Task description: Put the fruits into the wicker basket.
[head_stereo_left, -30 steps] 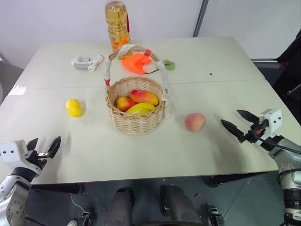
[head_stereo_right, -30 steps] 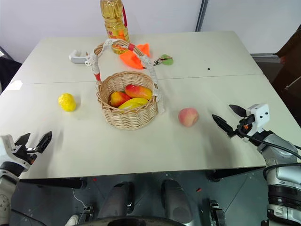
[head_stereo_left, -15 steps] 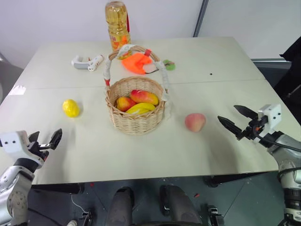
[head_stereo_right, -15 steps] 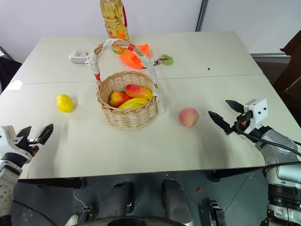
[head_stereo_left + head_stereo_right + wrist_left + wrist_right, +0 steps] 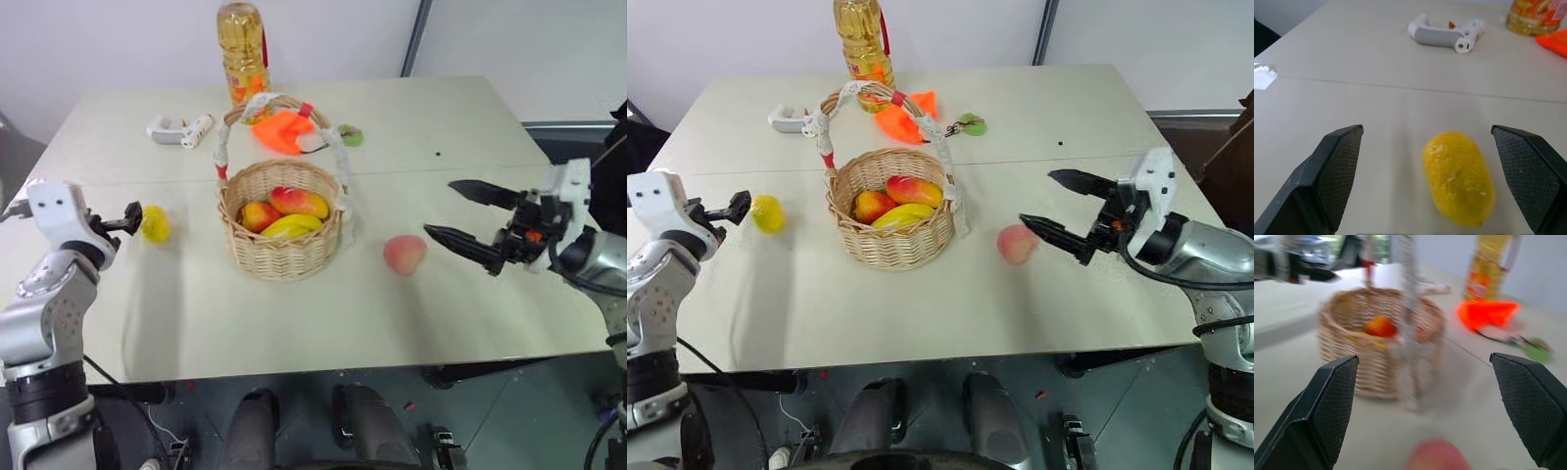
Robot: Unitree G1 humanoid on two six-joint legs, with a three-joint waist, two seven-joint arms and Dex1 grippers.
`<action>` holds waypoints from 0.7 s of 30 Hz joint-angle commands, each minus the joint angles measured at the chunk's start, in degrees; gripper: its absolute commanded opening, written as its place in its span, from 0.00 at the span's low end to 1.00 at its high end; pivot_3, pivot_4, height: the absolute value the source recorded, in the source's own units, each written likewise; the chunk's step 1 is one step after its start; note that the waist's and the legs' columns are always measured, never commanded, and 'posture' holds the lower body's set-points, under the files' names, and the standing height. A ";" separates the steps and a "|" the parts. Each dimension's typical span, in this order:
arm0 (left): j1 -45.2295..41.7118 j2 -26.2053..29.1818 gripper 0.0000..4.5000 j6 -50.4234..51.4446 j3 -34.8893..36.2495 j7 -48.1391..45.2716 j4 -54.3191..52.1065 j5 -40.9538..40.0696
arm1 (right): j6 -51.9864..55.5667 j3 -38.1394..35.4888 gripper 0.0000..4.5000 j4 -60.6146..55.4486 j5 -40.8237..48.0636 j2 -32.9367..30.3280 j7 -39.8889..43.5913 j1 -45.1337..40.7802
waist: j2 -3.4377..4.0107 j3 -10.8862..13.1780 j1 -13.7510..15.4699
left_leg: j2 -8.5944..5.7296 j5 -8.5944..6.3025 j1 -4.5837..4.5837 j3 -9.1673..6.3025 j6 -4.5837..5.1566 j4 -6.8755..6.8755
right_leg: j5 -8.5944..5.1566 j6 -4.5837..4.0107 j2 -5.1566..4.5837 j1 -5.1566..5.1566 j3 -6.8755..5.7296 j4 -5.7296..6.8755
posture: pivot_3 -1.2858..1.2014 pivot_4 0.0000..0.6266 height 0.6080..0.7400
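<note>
Table (image 5: 411,323) | lemon (image 5: 1458,177) between open left end effector (image 5: 1432,183) fingers | right end effector (image 5: 1058,208) open near peach (image 5: 1017,243)

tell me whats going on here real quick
A two-armed robot is reaching for two fruits on a table to put them in the wicker basket, which already holds mangoes. The left gripper, open, is lined up on the lemon, which lies between its fingers but is not gripped. The right gripper, also open, points at the peach beside the basket. Both fruits rest on the table.
</note>
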 commanded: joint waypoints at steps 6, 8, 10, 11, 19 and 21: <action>-8.92 0.20 1.00 5.40 -5.00 0.16 8.11 3.57 | 2.01 6.44 0.99 -7.27 2.36 2.81 -2.27 -3.85 | -0.05 0.02 0.28 | -0.02 0.00 -0.08 -0.03 0.00 0.08 | 0.00 0.00 -0.03 0.00 -0.03 -0.02 | 0.52 0.24 1.00; -10.41 -0.16 1.00 6.81 -6.32 0.30 9.55 4.41 | 2.01 7.18 0.99 -8.06 2.73 3.50 -2.67 -3.90 | -0.06 0.01 0.30 | -0.02 0.00 -0.10 -0.03 0.00 0.07 | 0.00 0.02 -0.04 0.00 -0.03 -0.04 | 0.52 0.24 1.00; -11.64 -0.69 1.00 8.68 -6.58 0.70 11.28 4.76 | 1.94 7.47 0.99 -8.29 2.74 3.85 -2.94 -3.94 | -0.06 0.01 0.29 | -0.02 0.00 -0.10 -0.03 0.00 0.07 | 0.01 0.03 -0.04 0.00 -0.03 -0.04 | 0.52 0.24 1.00; -12.14 -0.69 1.00 9.18 -6.96 0.81 12.10 5.27 | 1.88 7.63 0.99 -8.38 2.73 4.02 -3.03 -3.95 | -0.06 0.01 0.29 | -0.02 0.00 -0.10 -0.03 0.00 0.07 | 0.01 0.03 -0.04 -0.01 -0.03 -0.04 | 0.52 0.24 1.00; -14.09 -0.99 0.57 7.93 -6.32 -0.51 15.08 6.19 | 1.66 9.02 1.00 -9.32 2.52 5.09 -4.13 -4.76 | -0.06 0.01 0.20 | -0.02 0.00 -0.08 -0.05 0.00 0.06 | 0.02 0.04 -0.03 -0.01 -0.04 0.00 | 0.52 0.24 1.00; -13.74 -0.16 0.41 7.81 -6.13 -1.08 14.72 6.43 | 1.53 9.32 1.00 -9.20 2.31 5.10 -4.27 -5.18 | -0.06 0.01 0.21 | -0.02 0.00 -0.08 -0.05 0.00 0.06 | 0.02 0.04 -0.03 -0.01 -0.04 0.00 | 0.52 0.24 1.00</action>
